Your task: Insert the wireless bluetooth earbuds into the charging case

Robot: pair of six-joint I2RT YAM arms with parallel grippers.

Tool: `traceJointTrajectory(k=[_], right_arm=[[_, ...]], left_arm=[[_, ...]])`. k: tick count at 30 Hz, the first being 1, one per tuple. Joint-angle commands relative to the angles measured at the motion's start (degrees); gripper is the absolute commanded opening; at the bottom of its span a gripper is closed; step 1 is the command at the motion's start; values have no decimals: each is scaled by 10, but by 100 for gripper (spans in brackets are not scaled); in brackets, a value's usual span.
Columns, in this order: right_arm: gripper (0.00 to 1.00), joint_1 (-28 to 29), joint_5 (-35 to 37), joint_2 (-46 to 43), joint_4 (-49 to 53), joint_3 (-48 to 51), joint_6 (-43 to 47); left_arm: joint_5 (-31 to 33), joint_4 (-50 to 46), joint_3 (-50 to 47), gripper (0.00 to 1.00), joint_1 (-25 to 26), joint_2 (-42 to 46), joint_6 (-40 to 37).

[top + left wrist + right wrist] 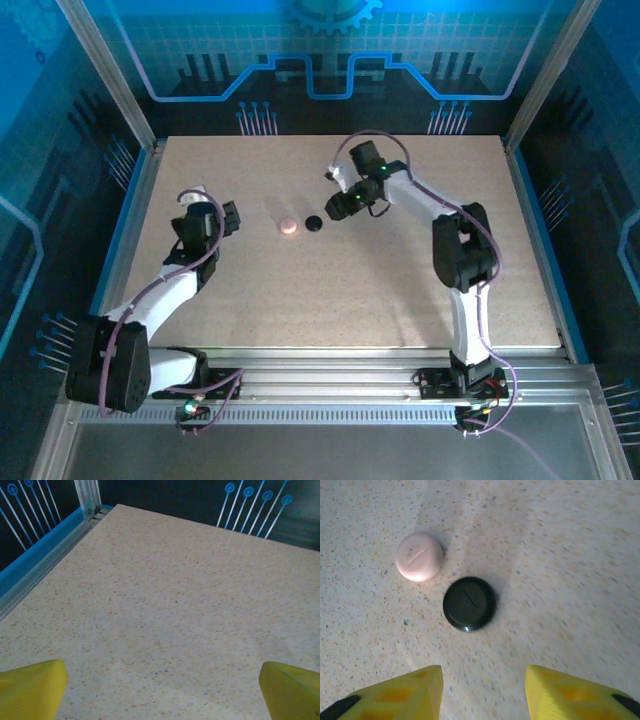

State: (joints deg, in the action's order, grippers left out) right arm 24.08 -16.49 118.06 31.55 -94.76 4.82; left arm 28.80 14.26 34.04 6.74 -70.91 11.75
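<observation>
Left jaws: wide apart, nothing between them. The yellow fingertips (pixel 31 687) sit at the two bottom corners of the left wrist view, over bare counter (pixel 165 605). Right jaws: parted at a moderate gap, holding nothing, yellow fingertips (pixel 400 695) hanging above the counter.

Wireless bluetooth earbuds: cannot tell where they are. Both cases look closed.

Right wrist view:
- The round black puck-shaped case (pixel 469 603) lies flat just ahead of the jaw gap, slightly left of centre.
- The round pale pink puck-shaped case (pixel 419 556) lies beyond it and to the left, close but not touching.
- Each lid has a short straight groove; the top view is too small to show it.

Top view gives the layout the wrist cams don't:
- The pink case (pixel 289 226) and black case (pixel 313 223) sit side by side mid-counter, pink on the left, with a sliver of counter between them.
- The right arm (pixel 455 250) reaches in from the right, and its end sits just right of and behind the black case.
- The left arm (pixel 170 285) ends well apart from the pink case, off to the left near the counter's left side.

The left wrist view shows speckled beige counter running out to a blue edge strip (pixel 45 550) and a metal corner post (pixel 87 495) at the far-left corner.
</observation>
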Motion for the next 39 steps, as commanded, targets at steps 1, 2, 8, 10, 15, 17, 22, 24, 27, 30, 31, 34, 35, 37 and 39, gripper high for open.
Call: traceJointTrajectory(k=[1,2,8,10,15,17,22,24,27,30,31,34,35,37,39], right_arm=[[51,-28,53,-63,-104,95,-53],[52,-36,65,-84,-114,123,-59],[61,-70,150,-210,-179,274,-87],[62,-72,177,-250,-196,310,-87],[67,-86,243,-345,-273,424,-73],[68,-104,251,-377,-311,476,-78],[93,-137,282,-432,-398,575,-75],[100,-147,282,-444,-439,608,-66],[100,-155,280,-445,-517,654,-49],[100,-163,285,-434,-599,694,-44],[100,-165,279,-435,-602,694,-39],[100,-170,261,-427,-697,724,-31],[100,-171,250,-418,-714,727,-27],[100,-171,245,-391,-734,723,-19],[100,-172,244,-359,-755,721,-18]], left_arm=[[24,56,-36,99,-6,-10,-36],[29,82,-52,99,-7,-12,-43],[14,241,-102,99,-10,-62,-88],[14,275,-107,99,-11,-83,-98],[-13,358,-118,99,-10,-140,-108],[-32,366,-122,99,-9,-142,-115],[-88,501,-186,99,-10,-173,-128],[-91,563,-197,99,-11,-201,-135],[-90,510,-174,99,-20,-190,-126],[-95,449,-148,99,-23,-186,-121],[-95,433,-140,99,-23,-185,-120],[-106,411,-132,99,-32,-182,-110],[-107,412,-132,99,-33,-182,-109],[-108,411,-132,99,-34,-182,-108],[-114,408,-130,99,-38,-181,-105]])
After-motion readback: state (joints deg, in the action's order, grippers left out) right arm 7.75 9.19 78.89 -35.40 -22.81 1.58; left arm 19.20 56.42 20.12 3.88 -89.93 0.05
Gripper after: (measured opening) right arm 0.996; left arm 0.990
